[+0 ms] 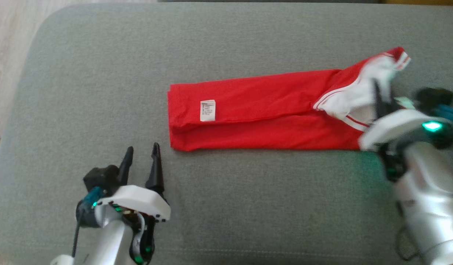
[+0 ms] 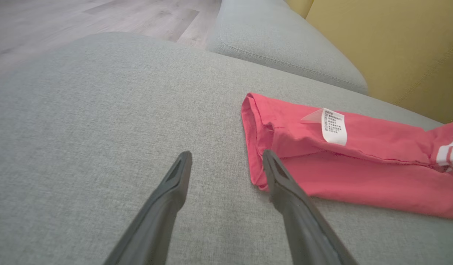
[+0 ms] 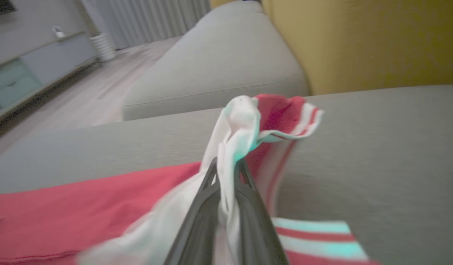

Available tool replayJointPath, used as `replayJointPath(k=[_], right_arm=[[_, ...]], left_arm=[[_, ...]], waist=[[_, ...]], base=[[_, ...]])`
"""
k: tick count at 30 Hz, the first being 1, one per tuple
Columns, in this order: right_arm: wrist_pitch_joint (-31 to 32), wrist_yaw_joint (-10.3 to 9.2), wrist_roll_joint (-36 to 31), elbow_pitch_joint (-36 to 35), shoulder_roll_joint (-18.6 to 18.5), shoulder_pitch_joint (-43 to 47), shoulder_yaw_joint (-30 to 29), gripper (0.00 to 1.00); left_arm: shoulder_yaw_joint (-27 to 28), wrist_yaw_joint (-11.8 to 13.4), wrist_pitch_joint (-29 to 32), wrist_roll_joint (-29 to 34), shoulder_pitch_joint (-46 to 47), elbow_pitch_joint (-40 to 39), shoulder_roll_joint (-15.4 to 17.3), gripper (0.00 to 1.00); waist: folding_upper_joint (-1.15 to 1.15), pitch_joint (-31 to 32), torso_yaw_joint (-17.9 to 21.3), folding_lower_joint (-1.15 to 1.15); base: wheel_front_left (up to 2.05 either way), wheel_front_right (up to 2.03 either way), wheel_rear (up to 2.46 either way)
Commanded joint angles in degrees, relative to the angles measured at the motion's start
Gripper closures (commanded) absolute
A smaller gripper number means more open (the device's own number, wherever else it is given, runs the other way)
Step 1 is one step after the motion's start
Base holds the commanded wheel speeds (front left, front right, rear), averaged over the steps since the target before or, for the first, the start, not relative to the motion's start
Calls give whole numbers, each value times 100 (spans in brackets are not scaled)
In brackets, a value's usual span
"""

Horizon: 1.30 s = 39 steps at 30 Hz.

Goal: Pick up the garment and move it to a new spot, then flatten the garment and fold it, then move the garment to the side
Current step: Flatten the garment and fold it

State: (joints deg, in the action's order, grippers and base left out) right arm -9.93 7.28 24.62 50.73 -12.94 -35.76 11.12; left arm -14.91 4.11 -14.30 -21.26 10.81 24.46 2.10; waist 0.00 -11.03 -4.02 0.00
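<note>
Right hand point(image 3: 227, 164) clamps garment point(image 3: 64, 209); wrist view confirms.

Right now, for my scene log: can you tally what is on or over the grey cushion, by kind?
garment: 1
grippers: 2 (left gripper open, right gripper shut on the garment)
total: 3

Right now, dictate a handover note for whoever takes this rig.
Left gripper: open, holding nothing, beside the garment at the end with the label.
Right gripper: shut on the garment's white-trimmed end, lifting it off the cushion.
Garment: long red strip across the grey cushion.
Done: flattened and folded lengthwise, it seems.
Left: likely fold the lifted end across, then move the garment aside.
</note>
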Motion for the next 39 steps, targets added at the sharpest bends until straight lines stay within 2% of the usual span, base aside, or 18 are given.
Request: replayJointPath(k=[1, 5, 10, 14, 21, 22, 23, 26, 29, 32, 39], right_arm=[[22, 21, 47, -258, 121, -84, 204, 100], [298, 21, 266, -864, 378, 68, 884, 100], [604, 21, 503, -1281, 636, 231, 1565, 100], [655, 21, 612, -1273, 811, 216, 1875, 100], [436, 21, 704, -816, 993, -98, 2135, 100], [367, 21, 774, -799, 998, -138, 2189, 84], [237, 21, 1030, -868, 1002, -173, 2381, 0], [-167, 21, 941, -752, 1004, -302, 2420, 0], [-417, 21, 695, -507, 1004, -364, 2082, 0], [-496, 21, 260, -319, 985, -357, 1472, 0], [-505, 21, -892, -888, 916, 285, 21, 0]], left_arm=[[129, 31, -70, -24, 140, -132, 78, 0], [-71, 25, -70, -93, 192, -115, 78, 0], [-294, 52, -70, -118, 158, -184, 78, 0], [-519, 58, -70, -151, 128, -161, 78, 0], [-868, 73, -70, -199, 73, -103, 78, 0], [-896, 74, -70, -194, 68, -95, 78, 0], [-930, 99, -70, -183, 52, -76, 78, 0], [-878, 196, -70, -160, 54, -71, 78, 0], [-779, 273, -70, -123, 53, -114, 78, 0], [-668, 312, -70, -59, 65, -146, 78, 0], [-335, 406, -70, 110, 141, -246, 77, 0]], waist=[[0, 9, -25, 0], [0, 34, -231, 0], [0, 99, -702, 0], [0, 123, -1161, 0], [0, 184, -1802, 0], [0, 193, -1846, 0], [0, 223, -1882, 0], [0, 278, -1784, 0], [0, 330, -1551, 0], [0, 359, -1251, 0], [0, 331, -551, 0]], base=[[0, 0, 0], [0, 0, 0], [0, 0, 0], [0, 0, 0], [0, 0, 0], [0, 0, 0], [0, 0, 0], [0, 0, 0], [0, 0, 0], [0, 0, 0], [0, 0, 0]])
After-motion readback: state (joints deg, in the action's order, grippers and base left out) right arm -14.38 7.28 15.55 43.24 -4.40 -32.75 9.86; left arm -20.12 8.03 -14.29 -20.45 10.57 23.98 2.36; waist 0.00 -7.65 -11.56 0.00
